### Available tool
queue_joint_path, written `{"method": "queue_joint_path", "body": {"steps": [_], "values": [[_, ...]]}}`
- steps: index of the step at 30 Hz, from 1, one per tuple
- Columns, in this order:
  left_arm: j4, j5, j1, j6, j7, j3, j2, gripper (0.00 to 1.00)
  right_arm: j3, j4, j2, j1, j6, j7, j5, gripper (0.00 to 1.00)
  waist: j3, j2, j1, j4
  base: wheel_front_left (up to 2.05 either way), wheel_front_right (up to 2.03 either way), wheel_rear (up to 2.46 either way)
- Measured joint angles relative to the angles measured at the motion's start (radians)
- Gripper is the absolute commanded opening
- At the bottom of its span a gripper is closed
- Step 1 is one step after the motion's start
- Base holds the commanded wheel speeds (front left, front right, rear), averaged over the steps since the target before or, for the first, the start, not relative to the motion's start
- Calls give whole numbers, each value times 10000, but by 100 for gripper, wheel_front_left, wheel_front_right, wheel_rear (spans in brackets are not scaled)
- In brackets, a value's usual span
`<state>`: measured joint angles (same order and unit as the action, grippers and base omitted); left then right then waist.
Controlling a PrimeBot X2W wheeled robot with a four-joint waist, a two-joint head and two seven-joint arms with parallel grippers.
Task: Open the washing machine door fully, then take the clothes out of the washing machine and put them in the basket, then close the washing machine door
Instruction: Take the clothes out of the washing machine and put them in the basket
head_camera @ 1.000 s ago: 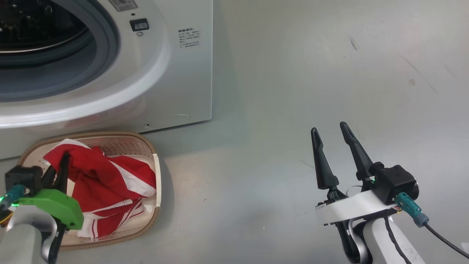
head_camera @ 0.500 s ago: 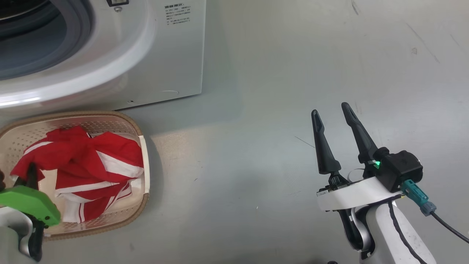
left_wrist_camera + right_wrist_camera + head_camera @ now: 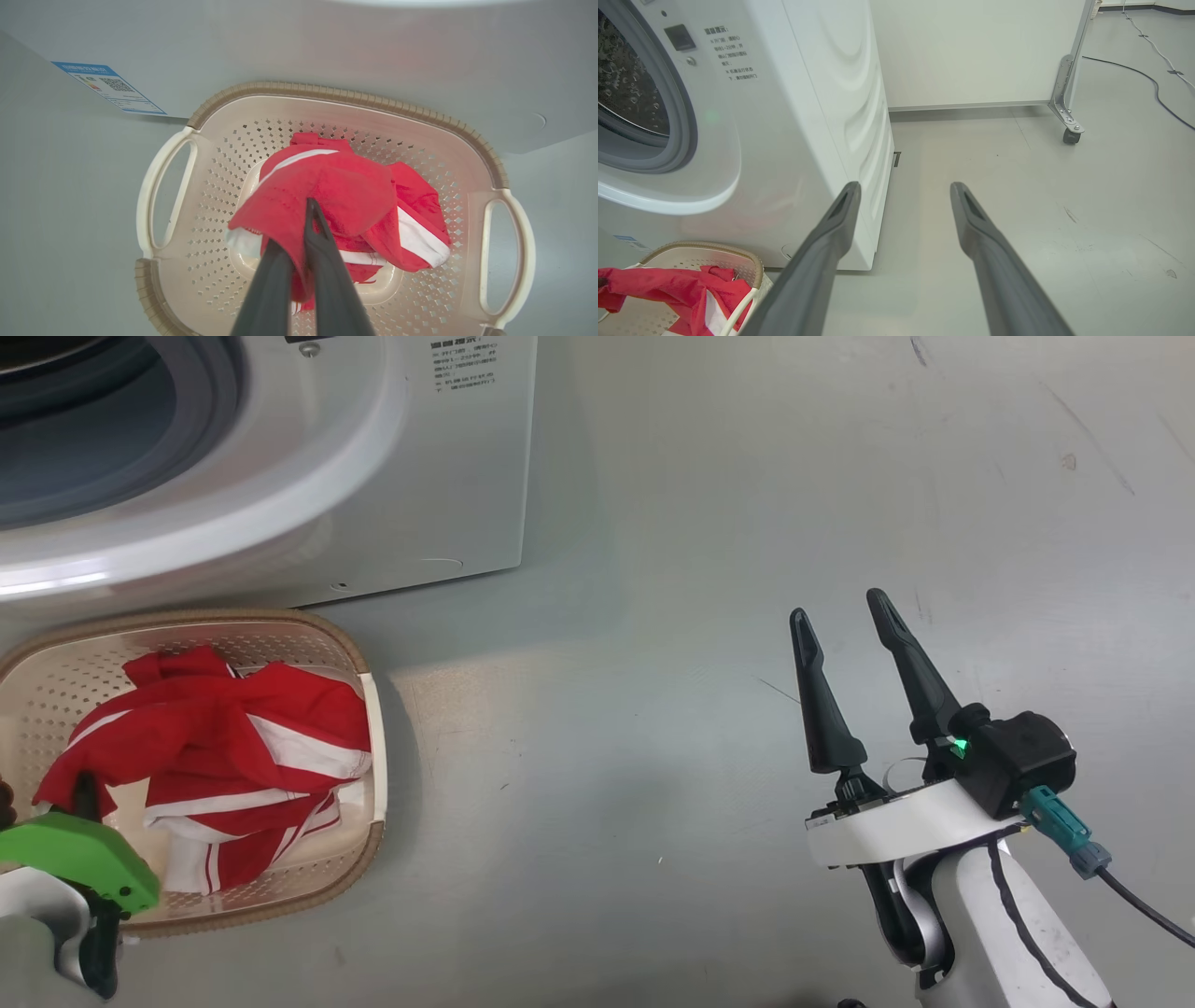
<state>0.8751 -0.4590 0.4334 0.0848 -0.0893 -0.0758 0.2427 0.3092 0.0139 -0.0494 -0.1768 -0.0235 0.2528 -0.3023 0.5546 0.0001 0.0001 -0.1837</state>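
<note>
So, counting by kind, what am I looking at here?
Big white front-loading washing machine: 1
Cream perforated plastic basket with brown rim: 1
Heap of red white-striped clothes: 1
Dark two-fingered pincers: 2 (left pincer shut on the clothes, right pincer open)
Total: 5

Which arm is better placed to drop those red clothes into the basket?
Left. The left fingers are shut on the clothes directly over the basket; the right fingers are open over the floor, well away.
</note>
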Motion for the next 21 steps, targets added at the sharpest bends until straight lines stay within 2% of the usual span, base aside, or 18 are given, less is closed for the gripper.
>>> {"method": "queue_joint_path", "body": {"steps": [7, 8, 9, 21], "values": [[387, 17, 183, 2, -150, 92, 2, 0, 8, 40, -2, -5, 0, 0, 15, 100, -7, 0, 0, 20, 0, 0, 0], [483, 17, 184, 2, -153, 94, 0, 44, 10, 44, -2, -7, 0, 0, 15, 100, -11, 0, -1, 22, 0, 0, 0], [575, 17, 184, 2, -165, 88, -2, 100, 10, 50, -2, -10, 0, 0, 15, 100, -15, 0, 0, 24, 0, 0, 0], [1352, 13, 325, 56, -368, 163, -151, 100, -61, 270, 0, -69, 10, 0, 15, 100, -369, 0, 0, 128, 0, 0, 0]]}}
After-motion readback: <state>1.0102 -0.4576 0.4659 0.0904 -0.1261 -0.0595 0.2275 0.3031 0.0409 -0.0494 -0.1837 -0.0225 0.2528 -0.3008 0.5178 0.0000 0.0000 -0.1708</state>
